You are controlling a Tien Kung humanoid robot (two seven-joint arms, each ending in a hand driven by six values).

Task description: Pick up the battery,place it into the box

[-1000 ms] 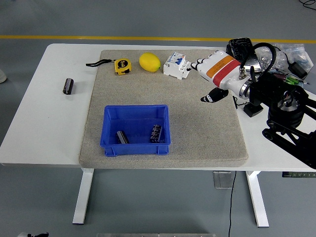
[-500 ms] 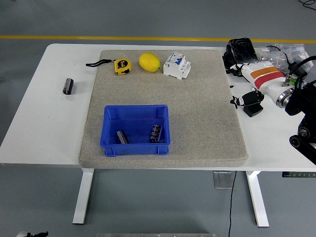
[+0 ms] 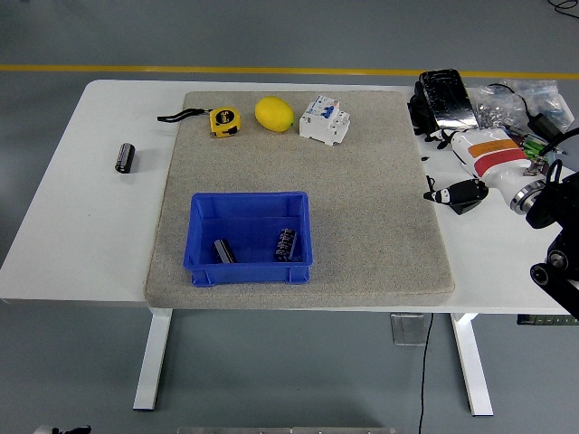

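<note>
A blue box (image 3: 250,206) stands on the grey mat (image 3: 380,208), near its front left. Two dark cylindrical batteries lie inside it, one at the left (image 3: 223,250) and one at the right (image 3: 287,243). A third battery (image 3: 125,156) lies on the bare white table left of the mat. My right hand (image 3: 450,168), white with an orange band and black fingers, is low over the table just past the mat's right edge. Its fingers are relaxed and hold nothing. It is far from the box and from all the batteries.
A yellow tape measure (image 3: 224,120), a lemon (image 3: 274,114) and a white circuit breaker (image 3: 324,120) lie along the mat's far edge. A black device (image 3: 443,95) and a clutter of cables and bags (image 3: 525,99) sit at the table's back right.
My right arm has pulled back to the right, from above the mat near the circuit breaker to beyond the mat's right edge, and has dropped lower. Nothing else moved.
</note>
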